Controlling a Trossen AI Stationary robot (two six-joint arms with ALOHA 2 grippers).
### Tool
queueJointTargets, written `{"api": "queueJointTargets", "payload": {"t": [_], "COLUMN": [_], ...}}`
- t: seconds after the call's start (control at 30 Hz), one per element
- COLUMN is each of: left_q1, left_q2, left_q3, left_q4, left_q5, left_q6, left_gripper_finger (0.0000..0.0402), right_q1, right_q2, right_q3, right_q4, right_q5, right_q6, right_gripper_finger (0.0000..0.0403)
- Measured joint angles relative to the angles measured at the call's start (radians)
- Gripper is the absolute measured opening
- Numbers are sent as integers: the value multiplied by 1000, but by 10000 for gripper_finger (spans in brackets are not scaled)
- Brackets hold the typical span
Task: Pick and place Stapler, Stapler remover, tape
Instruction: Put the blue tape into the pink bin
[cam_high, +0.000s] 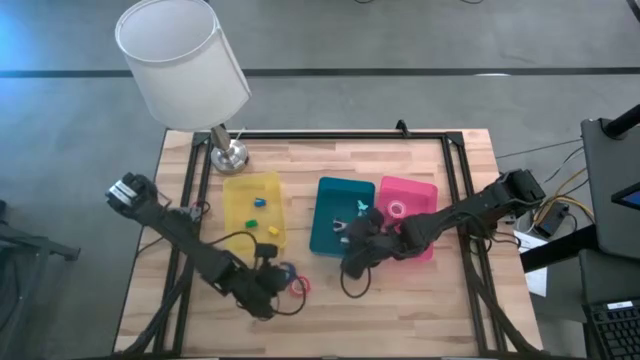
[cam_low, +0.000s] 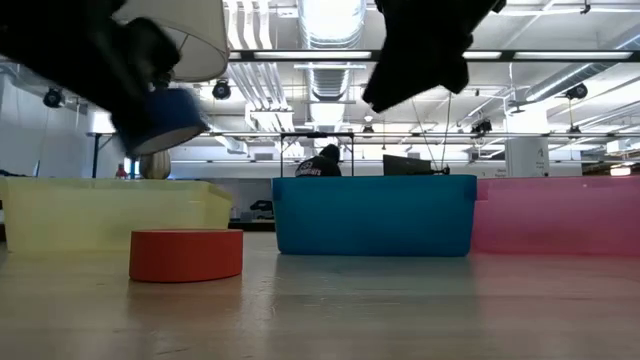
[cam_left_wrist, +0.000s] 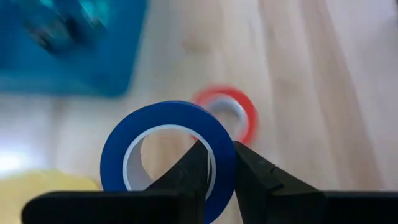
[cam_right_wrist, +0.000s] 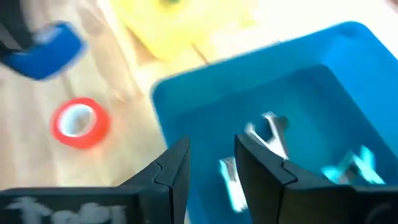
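Room: open hall with ceiling lights and ducts beyond the table; a person (cam_low: 322, 160) in dark clothing shows far behind the trays in the low view.
Surface: pale wooden plank table (cam_high: 430, 300) inside a black frame, with a white-shaded lamp on a round metal base (cam_high: 228, 155) at its far left corner.
Trays: yellow translucent plastic tray (cam_high: 240, 190), teal-blue plastic tray (cam_high: 322, 240) and pink plastic tray (cam_high: 425, 192) stand in a row, the blue between the other two and touching the pink one.
Left gripper: left gripper (cam_left_wrist: 219, 168) sits at the near edge of the table, in front of the yellow tray; its dark fingers are nearly closed, pinching the wall of the blue ring-shaped tape roll (cam_left_wrist: 165, 140), one finger inside the open centre and one outside.
Blue tape: lifted clear of the table, as the low view shows, held tilted above the wood.
Red tape: red ring-shaped tape roll (cam_high: 299, 284) lies flat on the table just beside the left gripper.
Pink tape: pale pink ring-shaped tape roll (cam_high: 397, 209) lies inside the pink tray.
Right gripper: right gripper (cam_right_wrist: 211, 165) hangs over the near edge of the blue tray, fingers parted, nothing between them.
Blue tray contents: small metal and light-blue pieces (cam_right_wrist: 273, 134), too blurred to name.
Yellow tray contents: few small coloured bits (cam_high: 256, 203), too small to tell.
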Motion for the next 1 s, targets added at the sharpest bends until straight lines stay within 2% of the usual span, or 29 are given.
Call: {"api": "queueJointTargets", "payload": {"t": [0.13, 0.23, 0.4, 0.6, 0.8, 1.0], "left_q1": [55, 93, 135, 151, 150, 150], "left_q2": [1, 1, 1, 1, 2, 2], "left_q3": [5, -4, 1, -4, -4, -4], "left_q4": [107, 227, 312, 402, 471, 472], "left_q5": [-88, -98, -100, -131, -131, -183], "left_q6": [149, 279, 389, 490, 555, 555], "left_gripper_finger": [57, 54, 55, 56, 57, 57], "right_q1": [0, 0, 6, 5, 8, 3], "right_q2": [-1, -1, -1, -1, -1, -1], "right_q3": [-23, -39, -63, -73, -65, -63], "right_q4": [155, 257, 369, 409, 408, 443], "right_q5": [-61, -137, -225, -228, -222, -197], "right_q6": [-125, -224, -373, -316, -383, -206], "right_gripper_finger": [114, 114, 121, 130, 138, 141]}}
